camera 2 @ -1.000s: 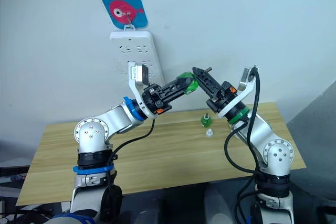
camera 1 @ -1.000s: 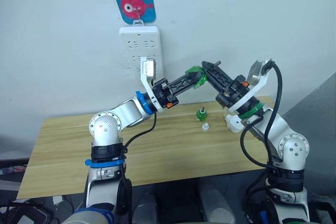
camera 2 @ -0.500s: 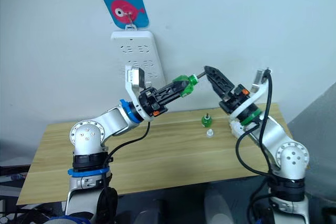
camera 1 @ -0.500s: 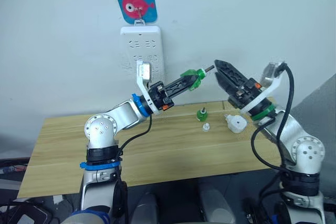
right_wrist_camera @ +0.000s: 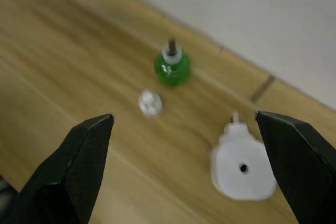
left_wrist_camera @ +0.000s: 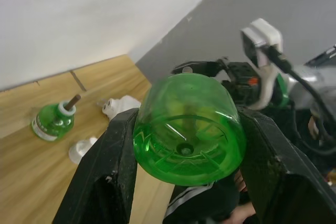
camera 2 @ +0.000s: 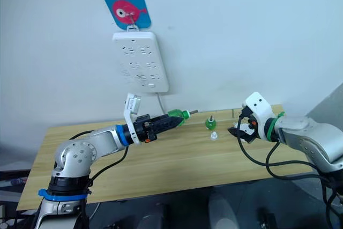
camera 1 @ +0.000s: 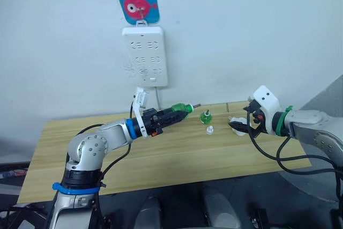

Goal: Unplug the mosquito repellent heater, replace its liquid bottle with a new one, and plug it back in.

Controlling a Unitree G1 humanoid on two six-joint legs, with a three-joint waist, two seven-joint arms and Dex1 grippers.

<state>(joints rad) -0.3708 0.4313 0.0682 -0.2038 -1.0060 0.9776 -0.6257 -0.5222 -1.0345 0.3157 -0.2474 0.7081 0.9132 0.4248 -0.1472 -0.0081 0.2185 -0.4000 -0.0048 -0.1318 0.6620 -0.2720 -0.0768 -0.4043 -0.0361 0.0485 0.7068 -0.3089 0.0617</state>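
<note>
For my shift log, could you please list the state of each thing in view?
Mosquito repellent heater: unplugged, lying on the table, no bottle attached.
Green bottle: clamped in the left gripper, wick exposed.
Second green bottle: upright, uncapped.
White cap: off, lying loose.
Right gripper: open above the heater.
Power strip: sockets empty.

A light wooden surface point(camera 1: 161, 154) is carrying three small things near its back edge: a green liquid bottle point(camera 1: 205, 116) standing upright, a small clear cap point(camera 1: 210, 130) just beside it, and the white mosquito repellent heater point(right_wrist_camera: 242, 169) lying close by.
</note>
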